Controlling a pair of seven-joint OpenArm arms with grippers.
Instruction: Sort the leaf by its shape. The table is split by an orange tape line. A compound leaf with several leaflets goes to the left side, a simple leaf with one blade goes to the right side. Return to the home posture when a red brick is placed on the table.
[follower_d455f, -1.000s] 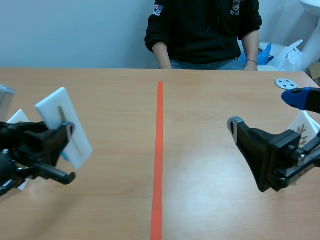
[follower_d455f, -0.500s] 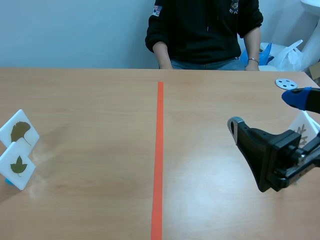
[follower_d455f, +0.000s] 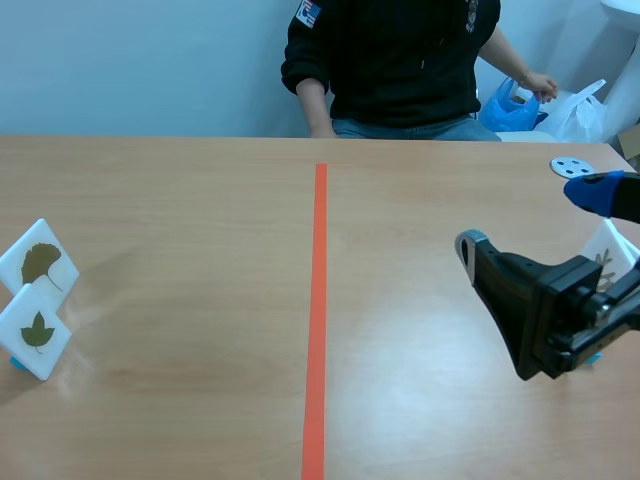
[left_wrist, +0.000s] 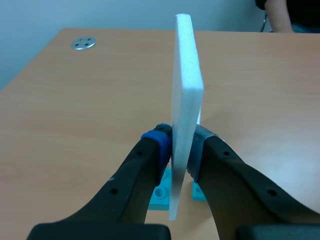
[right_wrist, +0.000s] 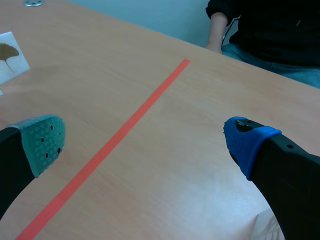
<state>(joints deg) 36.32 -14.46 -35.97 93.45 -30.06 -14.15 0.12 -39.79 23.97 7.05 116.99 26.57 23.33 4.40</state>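
the light wooden table (follower_d455f: 200, 180) is carrying an orange tape line (follower_d455f: 318, 300). right of it the black right gripper (right_wrist: 147, 142) is hanging released. the black left gripper (left_wrist: 180, 145) is grasping an upright white foam tile (left_wrist: 187, 75), cyan plastic base (left_wrist: 161, 192) beneath.

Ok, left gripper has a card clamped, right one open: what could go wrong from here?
The left gripper pinches the white card low down, so the tall part above could tilt or slip. That card shows only its edge in the wrist view, leaf unseen, so it may land on the wrong side. The upper leaf card and lower leaf card stand close together near the table edge; setting another nearby could knock them.
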